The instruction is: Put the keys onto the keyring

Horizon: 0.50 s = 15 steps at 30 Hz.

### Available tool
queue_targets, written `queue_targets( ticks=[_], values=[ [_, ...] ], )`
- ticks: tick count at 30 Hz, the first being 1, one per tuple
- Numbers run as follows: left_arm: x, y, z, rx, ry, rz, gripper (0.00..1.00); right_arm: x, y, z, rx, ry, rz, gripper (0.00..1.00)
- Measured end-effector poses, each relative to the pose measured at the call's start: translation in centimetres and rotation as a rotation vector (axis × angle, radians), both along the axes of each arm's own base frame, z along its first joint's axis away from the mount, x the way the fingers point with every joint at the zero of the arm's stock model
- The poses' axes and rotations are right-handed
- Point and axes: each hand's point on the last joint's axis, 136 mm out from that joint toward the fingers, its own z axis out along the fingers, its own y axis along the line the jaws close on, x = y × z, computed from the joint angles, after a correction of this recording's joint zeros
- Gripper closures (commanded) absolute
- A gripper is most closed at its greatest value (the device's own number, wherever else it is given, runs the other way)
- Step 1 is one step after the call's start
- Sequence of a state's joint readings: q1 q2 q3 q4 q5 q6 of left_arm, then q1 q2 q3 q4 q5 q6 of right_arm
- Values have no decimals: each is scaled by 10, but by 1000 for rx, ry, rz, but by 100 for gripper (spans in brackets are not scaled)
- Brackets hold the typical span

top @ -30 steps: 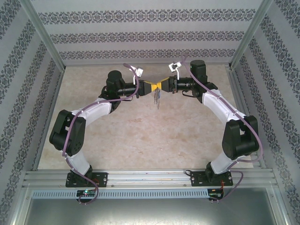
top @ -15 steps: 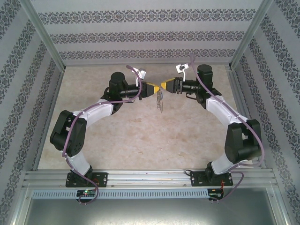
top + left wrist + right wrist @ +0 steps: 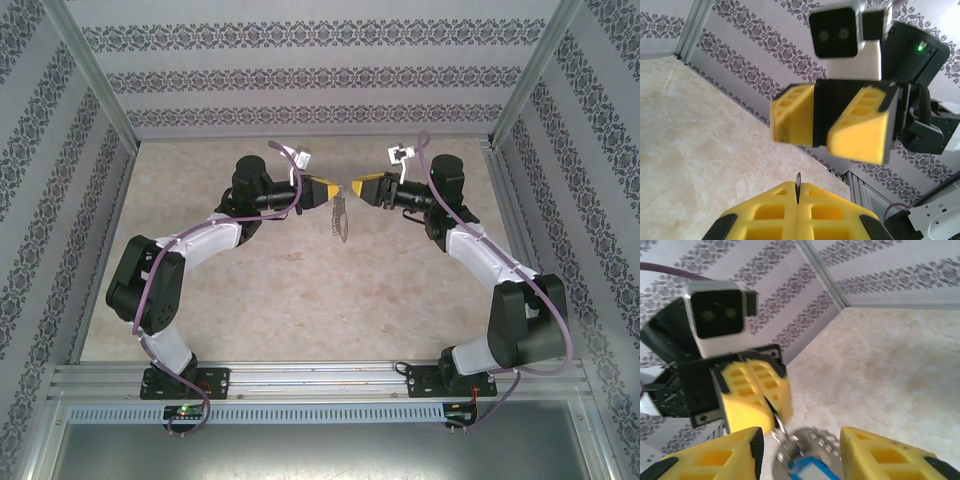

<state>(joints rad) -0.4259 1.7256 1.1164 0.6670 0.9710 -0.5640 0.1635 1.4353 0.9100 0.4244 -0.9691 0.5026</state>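
Gap now between both hands: spread-open right hand (image 3: 353, 187) backed off toward 3 o'clock, letting go. Tight-shut left hand (image 3: 336, 190) at 9 o'clock pinching keyring (image 3: 340, 205), chain (image 3: 341, 226) dangling over counter (image 3: 300, 290). Blue-tagged keys (image 3: 807, 473) hanging under it, seemingly hooked on.

keyring (image 3: 340, 216) beneath left gripper (image 3: 337, 191)

damask-striped wallpaper walls (image 3: 300, 80); beige marbled tabletop (image 3: 300, 290); aluminium corner posts (image 3: 97, 85)
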Motion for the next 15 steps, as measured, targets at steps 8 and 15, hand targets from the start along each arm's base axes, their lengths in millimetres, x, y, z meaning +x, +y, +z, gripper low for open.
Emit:
queue_targets(
  ticks=[8, 15],
  values=[
    [-1, 2, 4, -9, -20, 15, 100, -6, -21, -54, -64, 65, -182, 54],
    [-2, 3, 9, -20, -32, 15, 100, -24, -6, -70, -135, 22, -209, 50]
  ],
)
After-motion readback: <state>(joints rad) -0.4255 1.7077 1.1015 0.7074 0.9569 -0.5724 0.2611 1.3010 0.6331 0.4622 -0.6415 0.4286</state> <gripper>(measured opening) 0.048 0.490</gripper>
